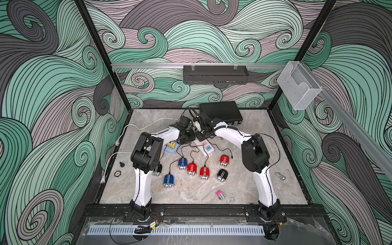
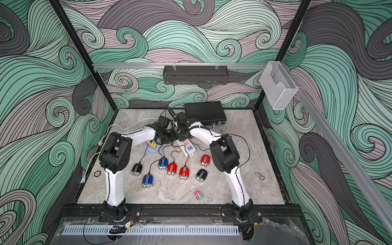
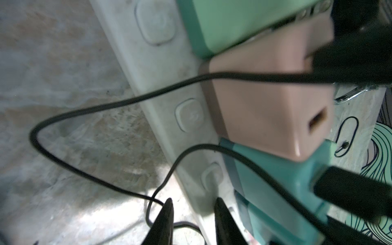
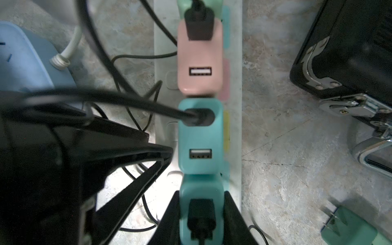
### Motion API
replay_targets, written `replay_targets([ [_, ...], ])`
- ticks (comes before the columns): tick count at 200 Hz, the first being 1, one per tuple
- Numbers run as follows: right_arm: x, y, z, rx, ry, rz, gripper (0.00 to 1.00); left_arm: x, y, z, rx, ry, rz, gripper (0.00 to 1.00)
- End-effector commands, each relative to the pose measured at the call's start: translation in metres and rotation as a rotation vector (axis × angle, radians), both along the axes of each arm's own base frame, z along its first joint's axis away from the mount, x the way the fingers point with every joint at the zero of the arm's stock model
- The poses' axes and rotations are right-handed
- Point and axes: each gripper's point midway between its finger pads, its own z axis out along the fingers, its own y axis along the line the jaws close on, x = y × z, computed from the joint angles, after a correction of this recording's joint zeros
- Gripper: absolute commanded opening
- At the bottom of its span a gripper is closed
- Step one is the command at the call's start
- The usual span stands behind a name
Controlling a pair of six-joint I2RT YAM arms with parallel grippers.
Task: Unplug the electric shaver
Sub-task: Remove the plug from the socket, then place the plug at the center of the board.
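Note:
Several red, blue and black electric shavers, such as a red one [image 1: 191, 168] and a blue one [image 1: 182, 163], lie on the marble table. Their thin black cables run back to a white power strip [image 1: 205, 151] [image 4: 233, 127]. A row of adapters stands on the strip. My right gripper [image 4: 201, 194] [image 1: 200, 137] is shut on the end teal adapter [image 4: 201, 188], which has a black USB plug in it. Another teal adapter [image 4: 200, 137] and a pink adapter [image 4: 199, 63] follow in line. My left gripper [image 3: 193, 200] [image 1: 187, 137] is shut, its tips at the strip's [image 3: 161, 84] long edge.
A black latched case [image 1: 220, 112] [image 4: 350, 53] stands right behind the strip. A light blue socket block [image 1: 170, 147] with a yellow adapter lies to the left. A loose green adapter [image 4: 347, 229] lies beside the strip. A pink card [image 1: 220, 195] and a metal piece [image 1: 280, 176] lie nearer the front.

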Motion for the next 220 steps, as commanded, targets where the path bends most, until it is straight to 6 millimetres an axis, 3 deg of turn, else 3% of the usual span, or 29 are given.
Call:
replay_targets([
  [1, 0.001, -0.004, 0.042, 0.02, -0.072, -0.011, 0.22, -0.028, 0.024, -0.034, 0.115, 0.123, 0.023, 0.32],
  [122, -0.005, -0.011, 0.055, -0.017, -0.106, -0.03, 0.22, -0.029, 0.022, -0.033, 0.124, 0.12, 0.015, 0.32],
  [184, -0.01, -0.038, 0.089, -0.012, -0.167, -0.109, 0.21, -0.023, 0.016, -0.013, 0.118, 0.086, -0.001, 0.32],
  [220, -0.013, -0.07, 0.106, -0.005, -0.183, -0.194, 0.21, -0.02, 0.013, -0.001, 0.117, 0.065, -0.01, 0.32],
])
